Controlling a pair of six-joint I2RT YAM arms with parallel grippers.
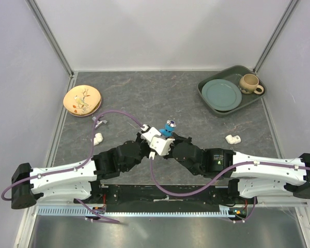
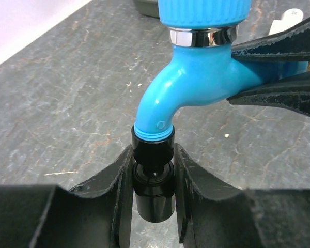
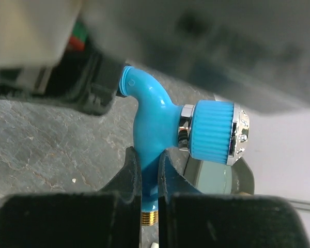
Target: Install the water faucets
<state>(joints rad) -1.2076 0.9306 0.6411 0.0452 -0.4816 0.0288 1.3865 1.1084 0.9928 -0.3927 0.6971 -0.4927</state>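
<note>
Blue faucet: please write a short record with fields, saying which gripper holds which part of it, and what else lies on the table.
object: blue faucet, held off the table
left gripper: shut on its black end piece
right gripper: shut on the body above the brass threaded tip
knob: blue, ribbed, not gripped
white elbow pieces: one left, one right of the arms
far right: tray with green plate and mug
far left: floral plate
green faucet: not visible
</note>
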